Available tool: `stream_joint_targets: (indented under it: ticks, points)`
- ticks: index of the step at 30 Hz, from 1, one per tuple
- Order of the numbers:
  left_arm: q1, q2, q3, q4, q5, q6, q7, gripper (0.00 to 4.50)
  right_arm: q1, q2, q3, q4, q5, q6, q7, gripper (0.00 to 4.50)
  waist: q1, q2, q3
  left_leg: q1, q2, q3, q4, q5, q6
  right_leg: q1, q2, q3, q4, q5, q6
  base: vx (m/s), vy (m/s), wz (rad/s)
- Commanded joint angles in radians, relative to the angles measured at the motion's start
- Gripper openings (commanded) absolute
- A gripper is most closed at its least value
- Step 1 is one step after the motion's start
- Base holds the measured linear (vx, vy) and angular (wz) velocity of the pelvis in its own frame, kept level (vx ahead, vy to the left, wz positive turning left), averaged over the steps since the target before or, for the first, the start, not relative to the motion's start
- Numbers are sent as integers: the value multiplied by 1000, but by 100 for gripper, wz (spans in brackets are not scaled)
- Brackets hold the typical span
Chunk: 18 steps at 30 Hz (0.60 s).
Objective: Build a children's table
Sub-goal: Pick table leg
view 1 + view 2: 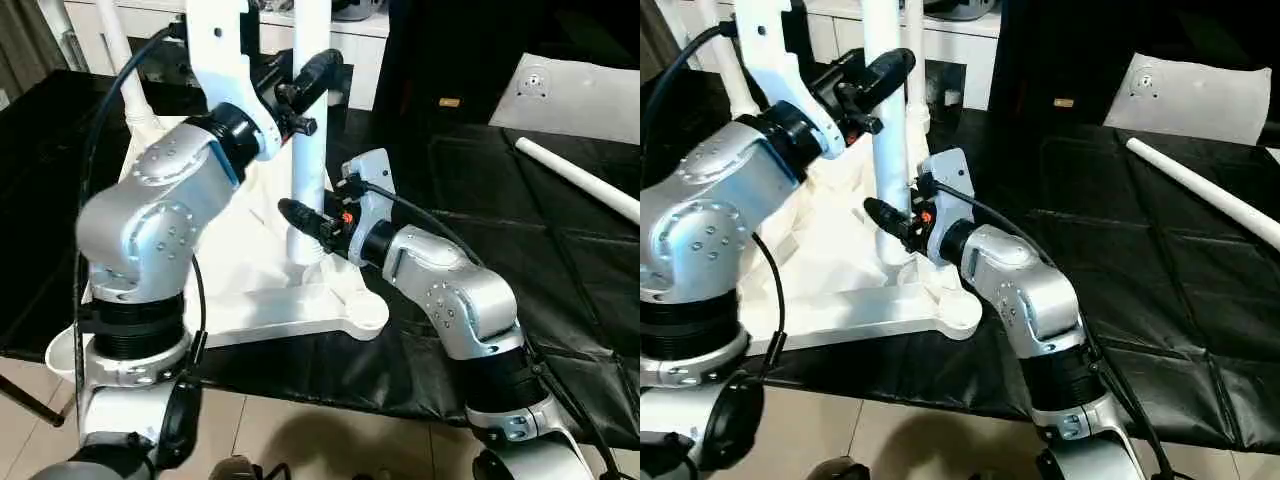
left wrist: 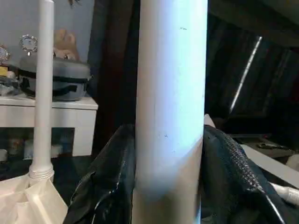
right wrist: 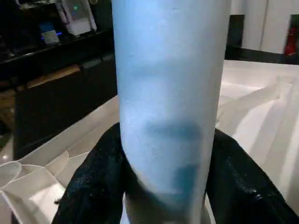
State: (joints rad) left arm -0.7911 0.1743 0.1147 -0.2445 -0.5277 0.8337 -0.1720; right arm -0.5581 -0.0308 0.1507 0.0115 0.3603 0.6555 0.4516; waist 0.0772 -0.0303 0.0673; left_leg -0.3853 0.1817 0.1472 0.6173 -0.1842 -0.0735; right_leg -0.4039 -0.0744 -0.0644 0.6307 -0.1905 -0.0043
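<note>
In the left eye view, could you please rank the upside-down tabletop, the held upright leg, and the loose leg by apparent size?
1. tabletop
2. upright leg
3. loose leg, though it lies farther off and is cropped.

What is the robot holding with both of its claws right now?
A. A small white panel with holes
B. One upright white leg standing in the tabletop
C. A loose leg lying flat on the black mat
B: the left gripper and right gripper both clamp the upright leg standing in the tabletop.
</note>
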Motion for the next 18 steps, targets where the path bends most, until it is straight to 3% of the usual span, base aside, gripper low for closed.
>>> stream_joint_targets:
  ticks: [1, 4, 7, 10, 11, 12, 13, 18]
  points:
    - [2, 13, 14, -15, -33, 28, -37, 242, -6, -6, -23, -46, 33, 10, 32, 191, -6, 3, -73, 13, 32, 1, -82, -147, -59, 54, -55, 48, -69, -142, -135, 0, 0, 0]
    - [10, 14, 42, -17, -92, 55, -73, 242, -4, -19, -30, -51, 53, 14, 61, 191, -6, 3, -73, 12, 31, 2, -80, -140, -59, 56, -55, 48, -68, -137, -141, 0, 0, 0]
    - [33, 30, 74, -17, -193, 94, -154, 242, 1, -46, -51, -60, 103, 21, 122, 191, -3, 12, -74, 13, 30, 1, -80, -143, -56, 55, -55, 47, -66, -131, -153, 0, 0, 0]
    - [41, 36, 81, -14, -227, 106, -182, 242, 4, -58, -58, -63, 119, 20, 151, 191, -4, 10, -74, 12, 32, 1, -81, -153, -54, 57, -55, 47, -68, -131, -161, 0, 0, 0]
    - [46, 37, 91, -4, -258, 120, -207, 242, 9, -73, -62, -70, 139, 21, 187, 191, -1, 23, -75, 14, 32, -1, -81, -154, -56, 56, -55, 46, -64, -124, -167, 0, 0, 0]
    - [46, 37, 91, -4, -258, 120, -207, 242, 9, -73, -62, -70, 139, 21, 187, 191, -3, 19, -74, 14, 32, 0, -81, -158, -54, 56, -55, 47, -68, -123, -169, 0, 0, 0]
    - [56, 48, 102, 8, -302, 142, -257, 242, 19, -95, -69, -79, 163, 25, 236, 191, 0, 19, -74, 16, 30, 0, -80, -164, -53, 57, -54, 46, -68, -121, -172, 0, 0, 0]
    - [46, 71, 114, 58, -343, 163, -329, 242, 27, -153, -84, -80, 227, 38, 348, 191, 12, 16, -74, 15, 33, 0, -82, -170, -42, 58, -57, 46, -68, -136, -183, 0, 0, 0]
